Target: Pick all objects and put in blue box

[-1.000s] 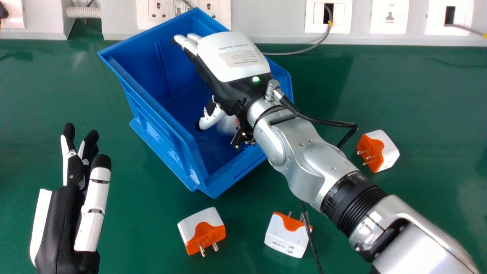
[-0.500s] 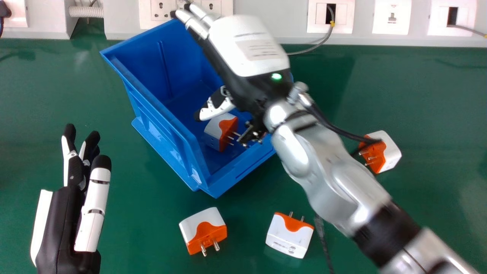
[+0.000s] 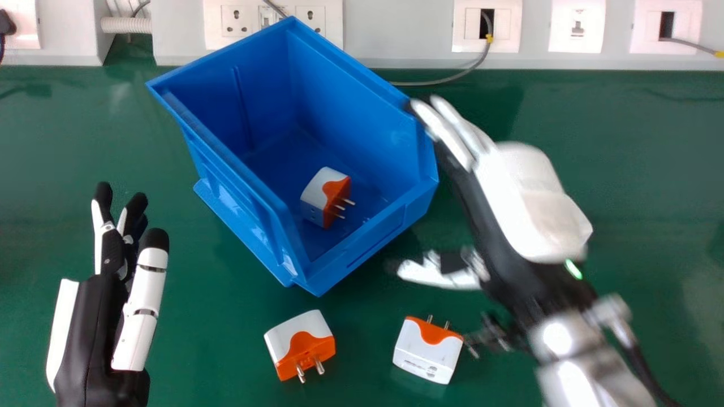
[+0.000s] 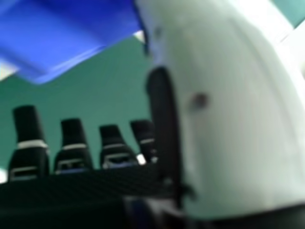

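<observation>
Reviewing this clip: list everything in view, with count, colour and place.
Box: one, blue, centre of table
Inner adapter: one, white and orange, inside box
Near-left adapter: one, white and orange, on table
Near-right adapter: one, white and orange, on table
Table: one, green, beneath box
Wall plates: five, white, behind table
Grey cables: several, at wall
Left hand: one, black and white, head view's left
Right hand: one, black and white, right of box

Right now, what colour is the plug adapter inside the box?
White and orange; the adapter shows best in the head view.
</observation>
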Robot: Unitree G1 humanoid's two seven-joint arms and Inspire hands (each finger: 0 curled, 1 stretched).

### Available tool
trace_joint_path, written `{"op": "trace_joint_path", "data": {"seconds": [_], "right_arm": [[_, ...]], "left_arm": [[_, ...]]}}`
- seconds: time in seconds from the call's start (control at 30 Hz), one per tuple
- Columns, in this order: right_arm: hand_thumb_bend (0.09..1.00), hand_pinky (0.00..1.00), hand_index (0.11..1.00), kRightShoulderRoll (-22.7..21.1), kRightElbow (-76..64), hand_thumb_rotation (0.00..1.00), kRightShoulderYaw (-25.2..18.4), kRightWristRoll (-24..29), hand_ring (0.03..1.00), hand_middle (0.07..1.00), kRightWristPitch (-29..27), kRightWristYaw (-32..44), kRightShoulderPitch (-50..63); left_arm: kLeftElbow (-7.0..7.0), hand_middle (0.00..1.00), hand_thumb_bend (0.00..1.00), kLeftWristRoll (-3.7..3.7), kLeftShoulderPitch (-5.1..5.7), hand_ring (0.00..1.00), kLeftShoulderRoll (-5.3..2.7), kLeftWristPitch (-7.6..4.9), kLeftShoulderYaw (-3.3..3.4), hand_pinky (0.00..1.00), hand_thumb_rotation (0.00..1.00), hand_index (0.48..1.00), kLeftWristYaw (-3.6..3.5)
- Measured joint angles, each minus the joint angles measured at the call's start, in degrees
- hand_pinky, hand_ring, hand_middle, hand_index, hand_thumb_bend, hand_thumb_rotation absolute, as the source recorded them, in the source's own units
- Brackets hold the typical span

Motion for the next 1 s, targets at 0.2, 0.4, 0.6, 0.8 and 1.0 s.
{"op": "trace_joint_path", "data": {"seconds": [0.2, 0.4, 0.6, 0.8, 1.0], "right_arm": [[0.601, 0.72, 0.931, -0.3, -0.7, 0.3, -8.0, 1.4, 0.892, 0.95, -3.8, -5.7, 7.9], [0.629, 0.7, 0.914, 0.3, 6.0, 0.36, -12.1, 1.0, 0.874, 0.935, -3.5, -10.6, 8.3], [0.634, 0.73, 0.915, 1.4, 11.7, 0.35, -13.6, 1.5, 0.882, 0.937, -1.4, -11.1, 5.0], [0.629, 0.74, 0.926, 2.3, 16.5, 0.43, -14.1, 1.2, 0.885, 0.937, 3.7, -10.7, -0.9], [0.621, 0.73, 0.915, 4.4, 21.1, 0.51, -13.0, 1.1, 0.878, 0.921, 11.4, -8.3, -6.0]], "left_arm": [[0.32, 0.98, 0.28, -0.28, -0.08, 1.0, 0.58, -0.25, 0.09, 1.0, 0.84, 0.984, -0.25], [0.64, 0.98, 0.33, -0.36, -0.27, 1.0, 0.83, -0.6, 0.17, 1.0, 0.84, 0.985, -0.82], [0.65, 0.99, 0.32, -0.54, -0.43, 1.0, 0.89, -0.62, 0.26, 1.0, 0.84, 0.993, -1.24], [0.64, 0.98, 0.34, -1.09, -0.52, 1.0, 0.91, -0.62, 0.27, 1.0, 0.83, 0.988, -1.26], [0.69, 0.98, 0.32, -1.48, -0.57, 1.0, 1.08, -0.76, 0.31, 1.0, 0.82, 0.989, -1.42]]}}
